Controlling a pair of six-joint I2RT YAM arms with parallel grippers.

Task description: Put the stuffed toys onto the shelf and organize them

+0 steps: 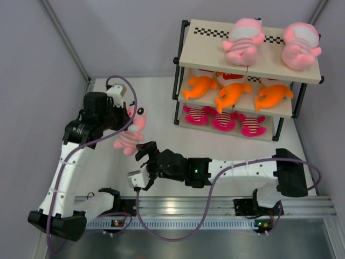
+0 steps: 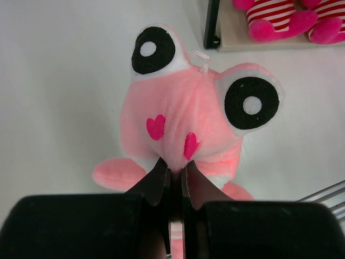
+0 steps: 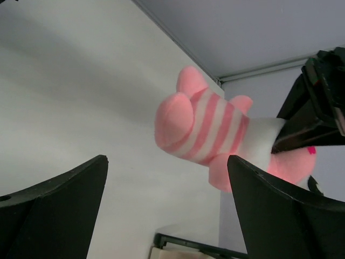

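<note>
A: Left claw [image 2: 175,166] is clamped on the pink doll [image 2: 188,113], pinching the plush just under its face. The doll hangs above the table [image 1: 156,97], over the left half and nearer the left edge than the shelf.
B: And the right claw [image 3: 167,162]?
A: Fingers wide apart, nothing in it, sitting just beside the doll's striped legs. We read this as a handover, or the left arm carries alone. Can't tell which.
B: How's the shelf [image 1: 210,51]?
A: At the far right corner. Two pink dolls [image 1: 243,40] on the top board, orange sharks [image 1: 232,94] on the middle, magenta creatures [image 1: 222,120] on the bottom. We see no loose toys on the table, so we judge this one is the last and belongs up top.
B: Room?
A: Bare board at the left end of the top tier. If it's a handover, the right claw has to close on the doll and take it over first. Either way, the job calls for a travel toward the far right corner.
B: Hazards?
A: Left and far walls sit close to the left arm. The shelf's black corner post is on the path. The right arm lies across the near half, so we keep the two from crossing.
</note>
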